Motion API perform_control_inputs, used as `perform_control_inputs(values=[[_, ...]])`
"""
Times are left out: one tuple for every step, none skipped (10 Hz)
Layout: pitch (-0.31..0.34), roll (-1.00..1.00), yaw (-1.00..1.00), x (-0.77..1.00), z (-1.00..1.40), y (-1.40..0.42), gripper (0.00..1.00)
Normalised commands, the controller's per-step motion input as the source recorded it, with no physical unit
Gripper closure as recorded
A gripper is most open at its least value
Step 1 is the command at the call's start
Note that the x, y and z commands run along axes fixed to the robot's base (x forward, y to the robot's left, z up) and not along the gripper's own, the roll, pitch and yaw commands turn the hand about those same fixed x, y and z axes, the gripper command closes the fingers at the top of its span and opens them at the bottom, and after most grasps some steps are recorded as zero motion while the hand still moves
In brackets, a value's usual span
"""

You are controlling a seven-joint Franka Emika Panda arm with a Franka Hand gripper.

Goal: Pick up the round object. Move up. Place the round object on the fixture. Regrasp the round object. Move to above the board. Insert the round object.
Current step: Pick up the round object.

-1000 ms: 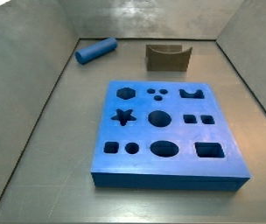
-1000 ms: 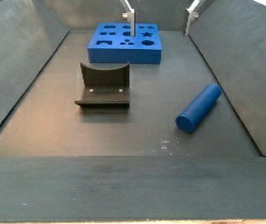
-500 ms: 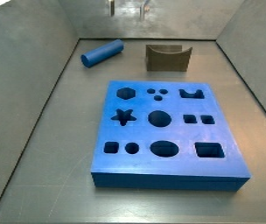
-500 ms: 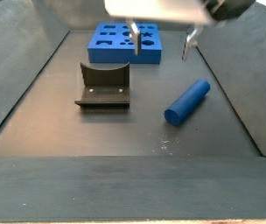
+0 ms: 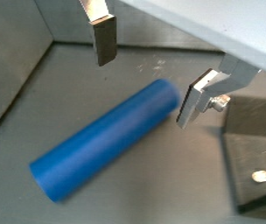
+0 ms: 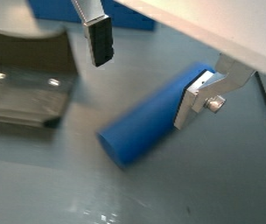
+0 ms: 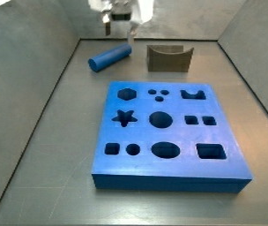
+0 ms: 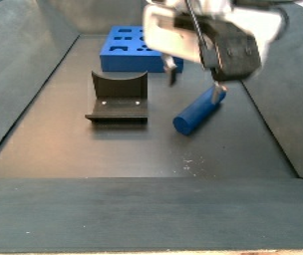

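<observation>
The round object, a blue cylinder (image 7: 108, 58), lies flat on the floor near the left wall, beside the olive-brown fixture (image 7: 168, 58). My gripper (image 7: 121, 37) is open and hangs just above the cylinder's end. In both wrist views the cylinder (image 5: 106, 140) (image 6: 153, 122) lies under and between the two fingers. One finger (image 5: 101, 39) stands clear of it and the other finger (image 5: 198, 96) is close beside its end. In a side view the gripper (image 8: 195, 88) is over the cylinder (image 8: 198, 110). The blue board (image 7: 166, 132) lies nearer the front.
Grey walls enclose the floor on three sides, and the left wall (image 7: 31, 79) is close to the cylinder. The fixture (image 8: 119, 97) with its base plate (image 5: 258, 153) stands a short way from the cylinder. The board (image 8: 135, 48) also shows in a wrist view (image 6: 53, 13).
The gripper has come down from the top of the view to just over the cylinder. The cylinder has shifted a little toward the middle of the floor and turned slightly.
</observation>
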Motion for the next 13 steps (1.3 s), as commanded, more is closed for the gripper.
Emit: perform_control_inputs(values=[[-0.163, -0.13, 0.00, -0.16, -0.80, 0.11, 0.00], [-0.184, -0.17, 0.00, -0.05, -0.71, 0.09, 0.00], [-0.191, -0.17, 0.00, 0.00, -0.66, 0.00, 0.00], [-0.194, -0.18, 0.00, 0.00, -0.65, 0.00, 0.00], [-0.171, -0.18, -0.02, -0.07, -0.68, 0.05, 0.00], [-0.047, -0.08, 0.00, -0.06, -0.37, 0.04, 0.00], [0.000, -0.07, 0.00, 0.00, -0.21, 0.00, 0.00], [0.033, -0.11, 0.00, 0.21, -0.13, -0.08, 0.00], [0.003, -0.24, 0.07, 0.19, -0.03, 0.00, 0.00], [0.011, -0.10, 0.01, 0.05, 0.00, 0.08, 0.00], [0.000, 0.00, 0.00, 0.00, 0.00, 0.00, 1.00], [0.000, 0.00, 0.00, 0.00, 0.00, 0.00, 1.00], [0.000, 0.00, 0.00, 0.00, 0.00, 0.00, 1.00]])
